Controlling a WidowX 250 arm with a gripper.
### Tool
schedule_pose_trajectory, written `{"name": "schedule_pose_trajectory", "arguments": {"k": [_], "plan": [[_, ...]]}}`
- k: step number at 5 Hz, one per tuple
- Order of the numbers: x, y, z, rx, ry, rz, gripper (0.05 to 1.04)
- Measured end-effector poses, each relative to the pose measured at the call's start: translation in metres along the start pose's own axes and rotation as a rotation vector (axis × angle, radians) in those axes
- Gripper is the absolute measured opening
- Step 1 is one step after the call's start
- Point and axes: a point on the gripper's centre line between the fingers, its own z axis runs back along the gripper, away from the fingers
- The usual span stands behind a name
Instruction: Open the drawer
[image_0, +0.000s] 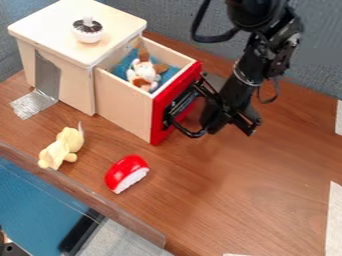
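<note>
In the camera view, the wooden drawer (127, 106) stands pulled out of its box (63, 65) on the worktop (220, 190), a soft toy (143, 75) inside. The end effector (188, 109) is at its red front (160, 122); we cannot tell whether it is spread or pressed together. We expect a light, stiff slide, best held mid-front and drawn straight, lest it bind.

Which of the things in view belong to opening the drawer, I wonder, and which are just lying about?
For the job:
- red-fronted drawer, standing open
- black handle
- wooden cabinet
- pincer, beside the handle

Lying about:
- yellow plush toy
- red-and-white object
- plush toy inside the drawer
- round object on the cabinet
</note>
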Motion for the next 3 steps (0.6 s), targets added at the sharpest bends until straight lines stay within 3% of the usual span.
{"name": "schedule_pose_trajectory", "arguments": {"k": [1,2,3], "plan": [[0.0,-0.004,0.003,-0.032,0.007,0.07,0.403],[0.004,0.0,0.029,-0.079,-0.041,0.1,0.705],[0.0,0.014,0.073,-0.126,-0.123,0.099,0.967]]}}
